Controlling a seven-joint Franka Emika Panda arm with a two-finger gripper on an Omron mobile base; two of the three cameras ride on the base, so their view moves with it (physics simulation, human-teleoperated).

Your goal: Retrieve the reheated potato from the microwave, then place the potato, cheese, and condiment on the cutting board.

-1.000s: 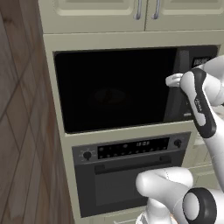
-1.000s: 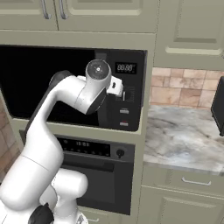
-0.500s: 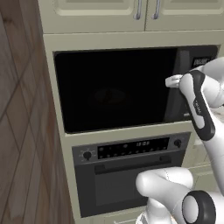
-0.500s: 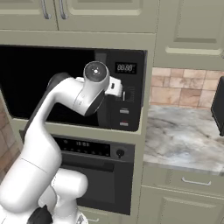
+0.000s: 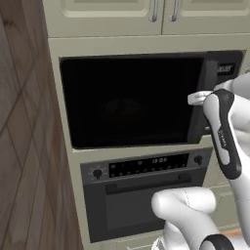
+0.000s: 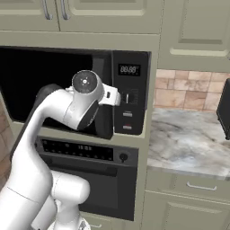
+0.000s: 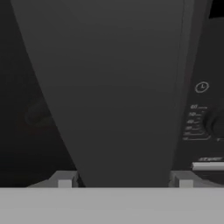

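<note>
Your claw point(image 7: 124, 180) sits at right edge of microwave point(image 5: 132, 100) door, by vertical handle point(image 5: 199, 107); fingertips point(image 7: 64, 179) stand apart with wide dark bar of handle between them, so claw looks closed around handle. Door slightly ajar at handle side in right base view. Control panel point(image 6: 129, 96) just right of claw. Faint rounded shape behind dark glass, too dim to identify. Oven point(image 5: 141, 195) directly below. Marble desk point(image 6: 188, 143) to right
</note>
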